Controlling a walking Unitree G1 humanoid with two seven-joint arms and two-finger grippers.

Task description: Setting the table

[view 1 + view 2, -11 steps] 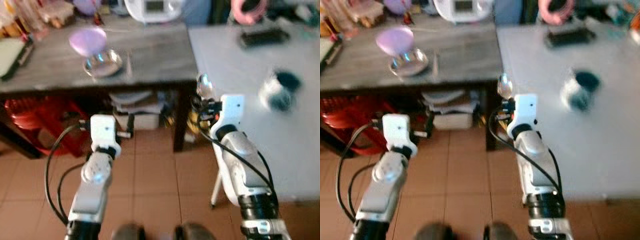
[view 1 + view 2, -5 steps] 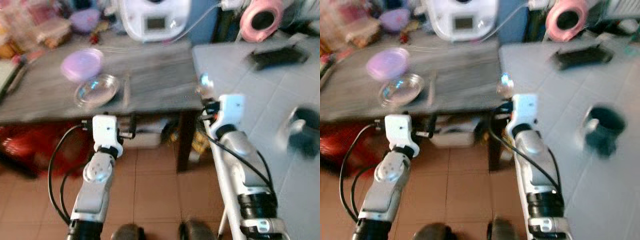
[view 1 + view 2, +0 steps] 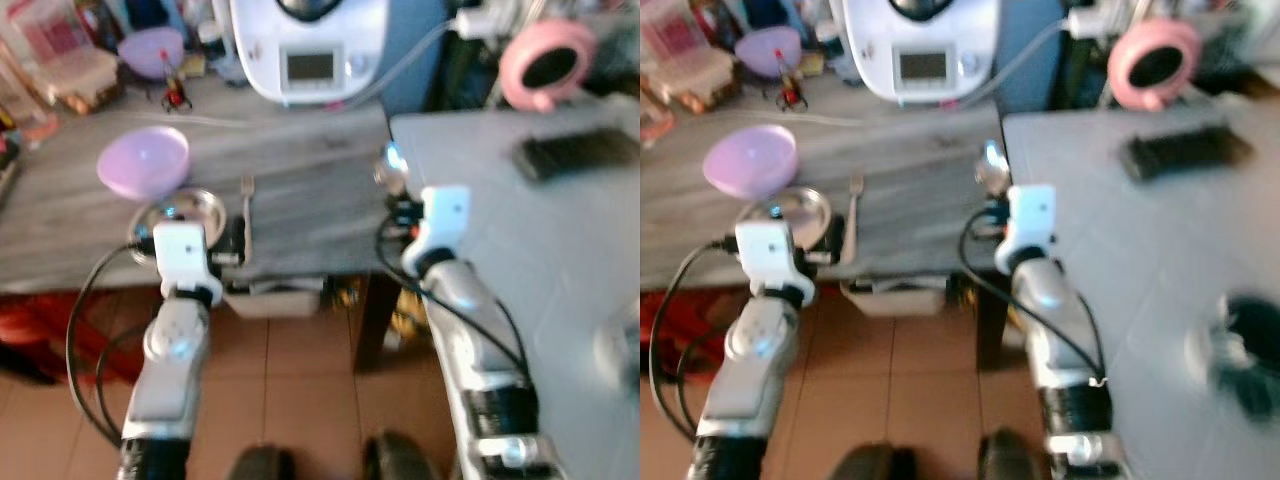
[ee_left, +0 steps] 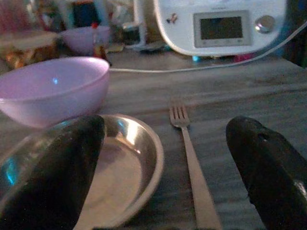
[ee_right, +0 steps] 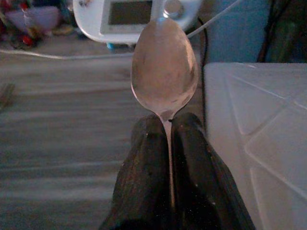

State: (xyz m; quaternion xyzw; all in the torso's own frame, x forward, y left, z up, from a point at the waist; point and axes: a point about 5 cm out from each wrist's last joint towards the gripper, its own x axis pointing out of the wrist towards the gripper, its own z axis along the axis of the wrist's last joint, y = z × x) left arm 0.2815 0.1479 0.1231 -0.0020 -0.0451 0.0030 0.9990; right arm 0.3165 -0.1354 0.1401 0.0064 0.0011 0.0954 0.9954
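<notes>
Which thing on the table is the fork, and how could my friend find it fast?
Look at the grey wooden table in front of the big white kitchen machine. Near its front edge sits a shiny metal dish with a purple bowl behind it. The fork lies flat just right of the dish: thin, silver, prongs pointing at the machine.

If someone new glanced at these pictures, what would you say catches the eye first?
Most striking is the spoon, held bowl-up between the shut fingers of the right gripper at the corner where the grey wooden table meets the white table. Next comes the lilac bowl beside a steel plate and a fork, just ahead of the open left gripper. Behind stands a white kitchen appliance.
</notes>
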